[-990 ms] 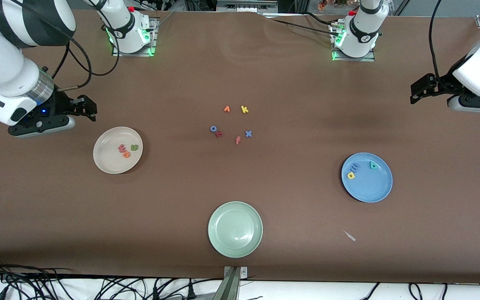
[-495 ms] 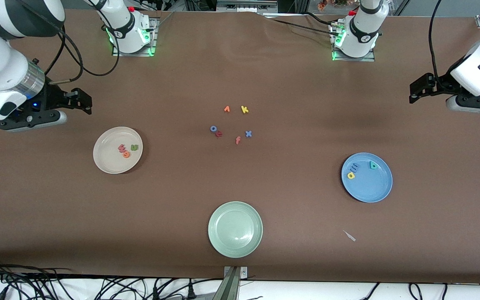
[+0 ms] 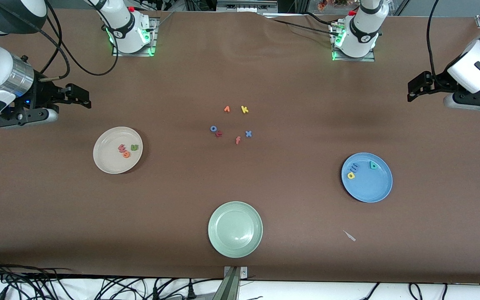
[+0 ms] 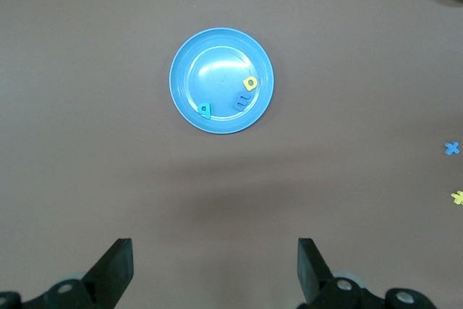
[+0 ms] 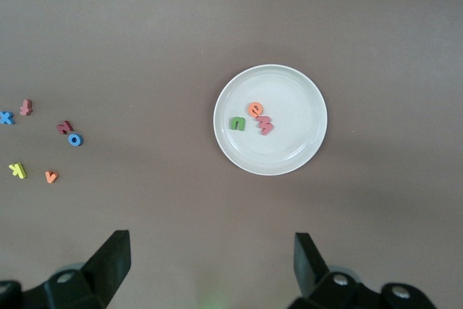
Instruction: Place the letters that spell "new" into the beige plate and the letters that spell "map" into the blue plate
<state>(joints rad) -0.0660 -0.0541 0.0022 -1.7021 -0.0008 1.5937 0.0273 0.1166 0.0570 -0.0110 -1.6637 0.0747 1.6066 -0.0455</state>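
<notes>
The beige plate (image 3: 108, 160) holds the green n (image 3: 134, 147), orange e (image 3: 126, 154) and pinkish-red w (image 3: 121, 147). My right gripper (image 3: 77, 95) hangs open and empty above the bare cloth at the right arm's end of the table, with that plate (image 5: 289, 85) and its letters in its wrist view. The blue plate (image 3: 369, 187) holds the periwinkle m (image 3: 353, 167), yellow a (image 3: 351, 175) and teal p (image 3: 373, 165). My left gripper (image 3: 417, 86) is open and empty, high over the left arm's end of the table, looking down on the blue plate (image 4: 217, 41).
Loose letters lie mid-table: orange v (image 3: 226, 109), yellow k (image 3: 244, 109), blue o (image 3: 213, 128), a dark red letter (image 3: 218, 133), red-orange f (image 3: 238, 140), blue x (image 3: 248, 133). A pale green plate (image 3: 235, 229) sits nearest the front camera, a small white scrap (image 3: 349, 236) beside it.
My right gripper has drawn away from the beige plate toward the right arm's end of the table. The left gripper has barely moved. The letters have not moved.
</notes>
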